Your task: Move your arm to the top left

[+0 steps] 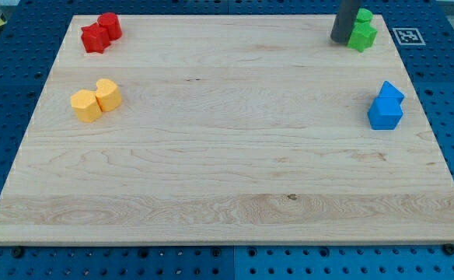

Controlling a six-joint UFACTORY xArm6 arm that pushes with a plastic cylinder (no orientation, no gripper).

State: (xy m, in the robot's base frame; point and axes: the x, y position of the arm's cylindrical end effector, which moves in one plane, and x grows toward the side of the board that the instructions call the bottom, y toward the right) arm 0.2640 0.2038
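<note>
My tip (340,40) is the lower end of a dark rod at the view's top right, touching or just left of two green blocks (362,34) that sit close together. Two red blocks, a star shape (94,38) and a rounder one (110,26), sit at the view's top left corner. Two yellow blocks (86,106) (107,94) lie side by side at the left. Two blue blocks (385,113) (391,93) stand together at the right. The tip is far from the red, yellow and blue blocks.
The wooden board (227,187) lies on a blue pegboard table (1,101). A black and white marker tag (407,35) sits just off the board's top right corner.
</note>
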